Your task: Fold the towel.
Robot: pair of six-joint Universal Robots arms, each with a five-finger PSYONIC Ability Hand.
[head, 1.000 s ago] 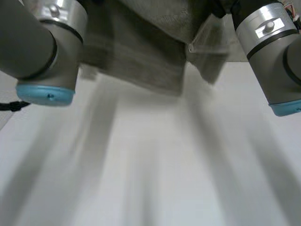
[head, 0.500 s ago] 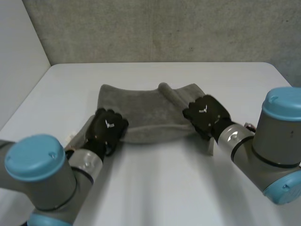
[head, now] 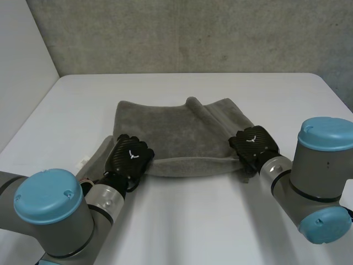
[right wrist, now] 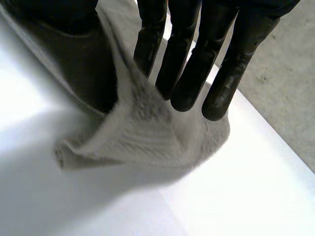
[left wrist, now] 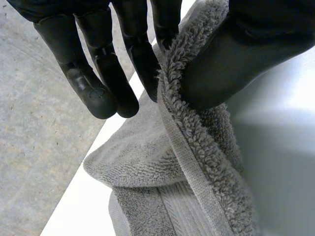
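The grey towel (head: 176, 132) lies partly folded on the white table (head: 193, 221), with a raised crease toward its right side. The left hand (head: 128, 156) pinches the towel's near left corner between thumb and fingers. The right hand (head: 253, 144) pinches the near right corner the same way.

The head camera sat high behind and between the left arm (head: 52, 215) and right arm (head: 322, 165). It looked down and forward across the white table (head: 187, 221) to the grey wall (head: 193, 33). It took in the whole towel (head: 171, 132), with the left hand (head: 128, 157) and right hand (head: 255, 144) at its near edge. Each wrist camera looked along its own palm from very close (fingers entering overhead). The left faced the towel's edge pinched between thumb and fingers, the right a near corner held likewise. All three views shared that near edge.
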